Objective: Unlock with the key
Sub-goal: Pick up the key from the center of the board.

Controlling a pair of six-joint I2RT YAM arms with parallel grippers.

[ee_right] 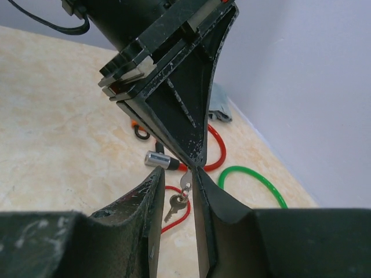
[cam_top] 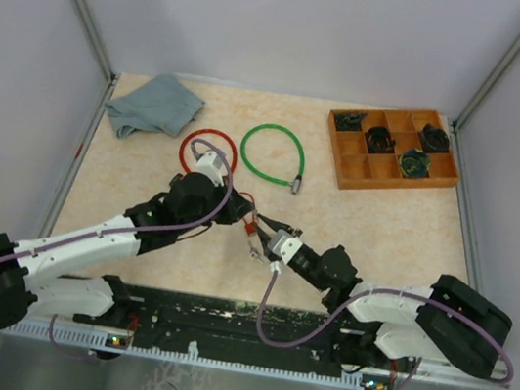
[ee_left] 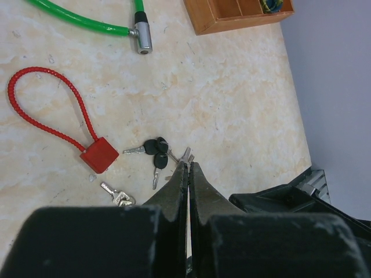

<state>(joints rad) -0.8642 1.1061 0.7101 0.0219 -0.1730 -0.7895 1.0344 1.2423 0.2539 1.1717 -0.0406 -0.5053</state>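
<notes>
Near the middle of the table, the right gripper (ee_right: 177, 175) stands partly open, its fingers on either side of a small key (ee_right: 185, 185), contact unclear. The key hangs from the left gripper (ee_left: 188, 167), pinched closed on it. Just beside lie loose keys (ee_left: 152, 148) and a red cable padlock (ee_left: 99, 154). Farther off are a green cable lock (cam_top: 272, 152), a wooden tray (cam_top: 393, 182) far right, and a grey cloth (cam_top: 156, 104) far left.

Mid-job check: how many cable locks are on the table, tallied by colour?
Red: 2 (thick red cable loop, small red padlock)
Green: 1 (green cable lock)
Total: 3
</notes>
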